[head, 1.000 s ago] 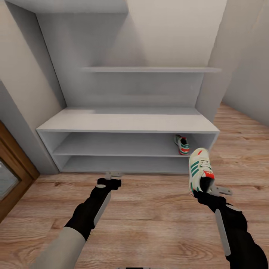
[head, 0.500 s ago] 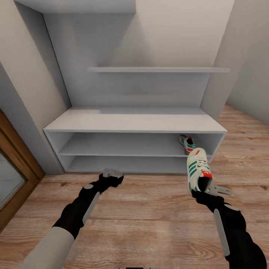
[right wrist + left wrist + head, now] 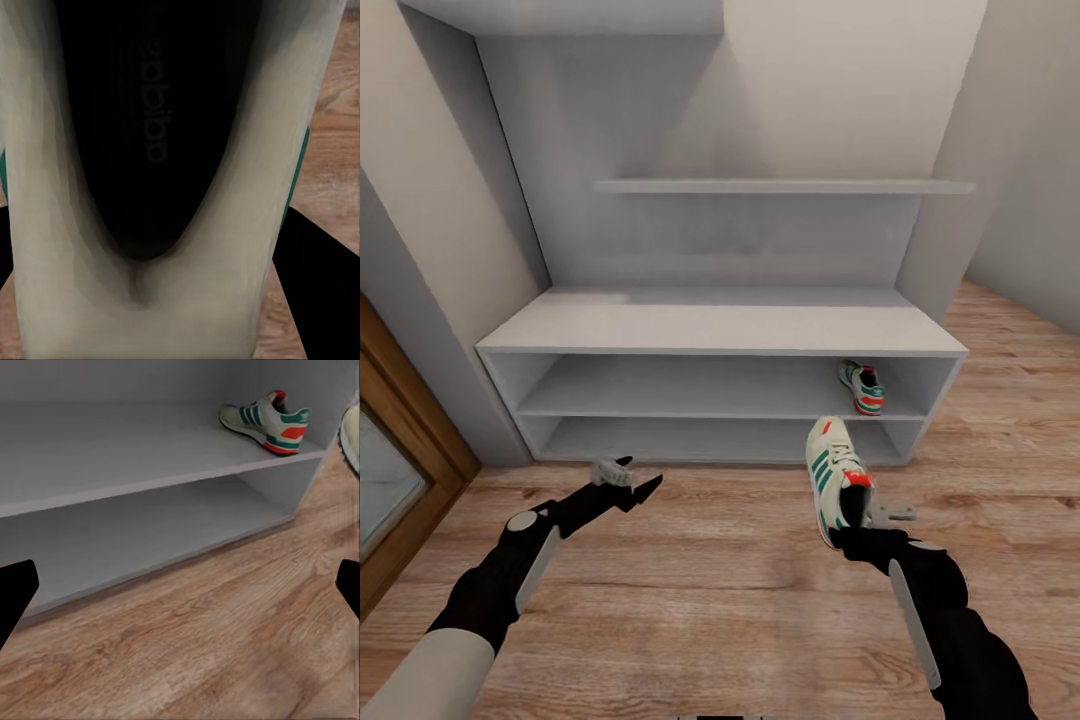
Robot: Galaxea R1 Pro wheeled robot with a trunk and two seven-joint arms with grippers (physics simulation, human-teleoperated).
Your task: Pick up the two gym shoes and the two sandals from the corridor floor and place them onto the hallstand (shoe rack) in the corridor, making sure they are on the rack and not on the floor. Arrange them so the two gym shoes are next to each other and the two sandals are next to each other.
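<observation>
A: Item one, the hallstand (image 3: 720,330)?
B: A pale grey low unit is recorded against the far wall, with two open shelf rows and a floating shelf (image 3: 780,186) fixed above it. Its lower rows are also seen in the left wrist view.

A: Item two, the shelved gym shoe (image 3: 862,387)?
B: One off-white sneaker with green stripes and a red-orange heel is listed on the upper open row, at the far right end, next to the side wall of the unit. It is shown lying on its sole in the left wrist view (image 3: 264,421).

A: Item three, the held gym shoe (image 3: 835,478)?
B: It is held above the corridor floor (image 3: 740,580), toe pointed toward the hallstand, near the right end of the unit but apart from it. Its dark inner lining and pale collar are seen close up in the right wrist view (image 3: 142,150).

A: The right pincer (image 3: 855,535)?
B: It is clamped on the heel end of the held gym shoe.

A: The left pincer (image 3: 622,482)?
B: It is held over the floor in front of the left half of the hallstand, fingers spread apart, nothing between them.
</observation>
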